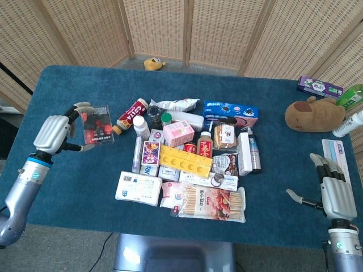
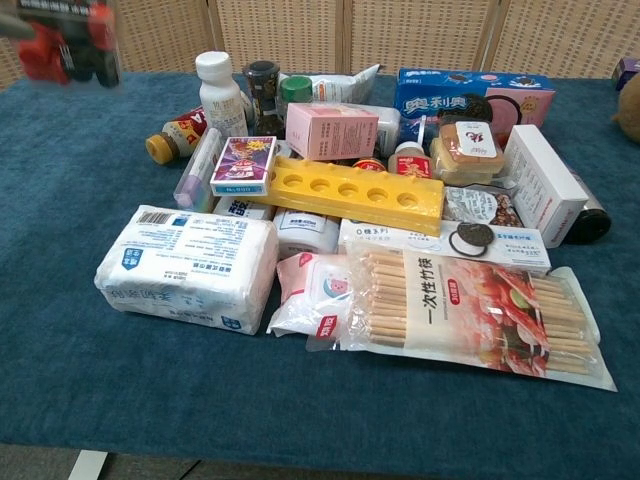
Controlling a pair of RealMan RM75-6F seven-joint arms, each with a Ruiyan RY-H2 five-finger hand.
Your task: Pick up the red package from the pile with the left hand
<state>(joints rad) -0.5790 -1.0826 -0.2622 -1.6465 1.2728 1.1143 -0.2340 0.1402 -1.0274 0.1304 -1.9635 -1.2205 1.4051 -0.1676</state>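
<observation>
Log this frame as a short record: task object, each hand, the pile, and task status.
task object: red package in clear plastic wrap, lifted, left of the pile and apart from it
left hand: left hand grips the red package at its left side
right hand: right hand at the table's right edge, fingers apart, holds nothing
pile: snacks and boxes at the centre of the blue table, among them a yellow tray with round holes and a white tissue pack
status: package looks picked up
</observation>
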